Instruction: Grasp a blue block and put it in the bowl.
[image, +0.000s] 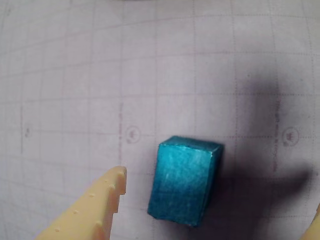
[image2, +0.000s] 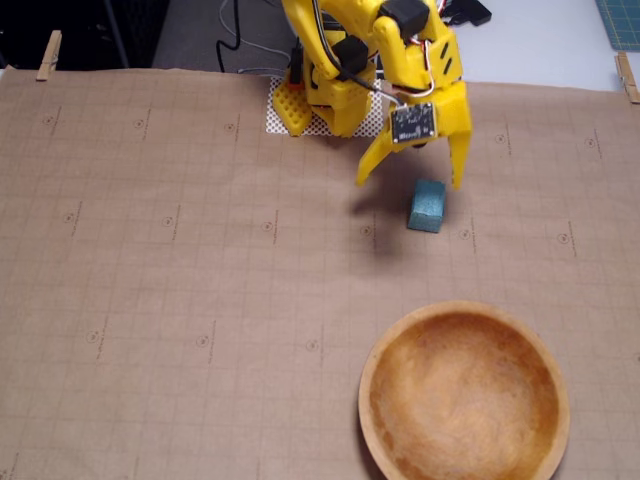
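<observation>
The blue block (image2: 427, 205) lies on the brown gridded paper, right of centre in the fixed view, above the bowl. In the wrist view the blue block (image: 185, 180) sits low in the picture between the two fingers, nearer the left one. My yellow gripper (image2: 412, 182) is open and empty, its fingertips (image2: 462, 180) spread wide just behind and above the block. In the wrist view the gripper (image: 218, 195) shows only its left finger and a sliver of the right one. The wooden bowl (image2: 460, 310) stands empty at the lower right.
The arm's yellow base (image2: 330, 90) stands on a white perforated plate (image2: 283, 112) at the top centre. Clothespins (image2: 48, 55) (image2: 626, 75) hold the paper's top corners. Bare paper (image2: 180, 300) spreads to the left.
</observation>
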